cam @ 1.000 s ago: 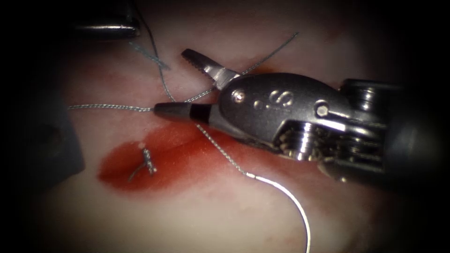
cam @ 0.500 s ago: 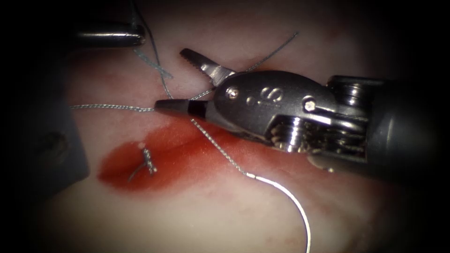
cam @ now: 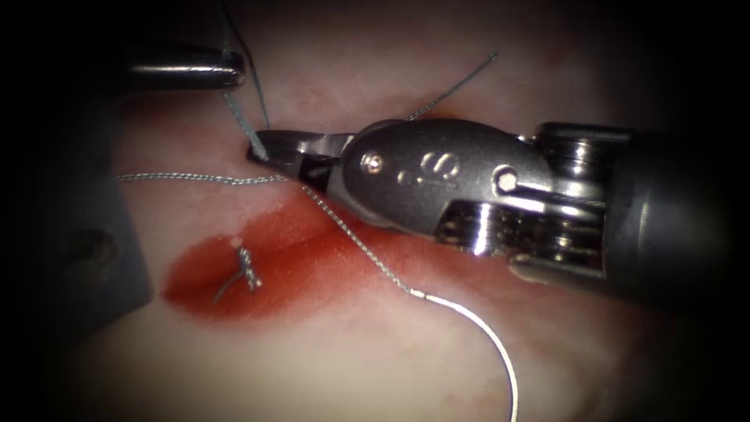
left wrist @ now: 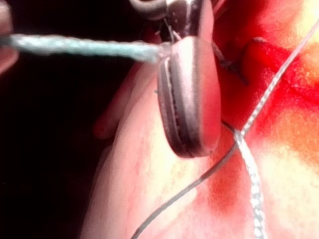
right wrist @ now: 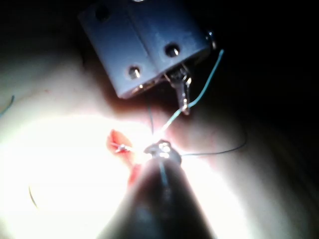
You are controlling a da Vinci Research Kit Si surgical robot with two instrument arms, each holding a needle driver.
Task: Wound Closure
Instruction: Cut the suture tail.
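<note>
The right tool (cam: 269, 150) comes in from the right above the red fluid (cam: 258, 270). A second ago its fingers stood wide apart, the toothed upper one raised clear of the thread; half a second ago they were the same. Now they are together, clamped on the blue-green thread (cam: 234, 109) that runs up to the left tool (cam: 226, 72). The left tool sits near the upper left, and in the left wrist view its fingers (left wrist: 189, 94) are pressed shut with that same strand (left wrist: 75, 46) leaving them taut. So both tools now hold one short stretch of thread between them, and only the right tool can cut.

The needle (cam: 488, 344) lies free on the tissue (cam: 351, 367), lower right of the fluid patch, held by neither tool and not in the tissue; its swaged end joins the twisted thread that runs up under the right tool. A finished knot with short cut ends (cam: 246, 270) sits in the red fluid over the cut.
</note>
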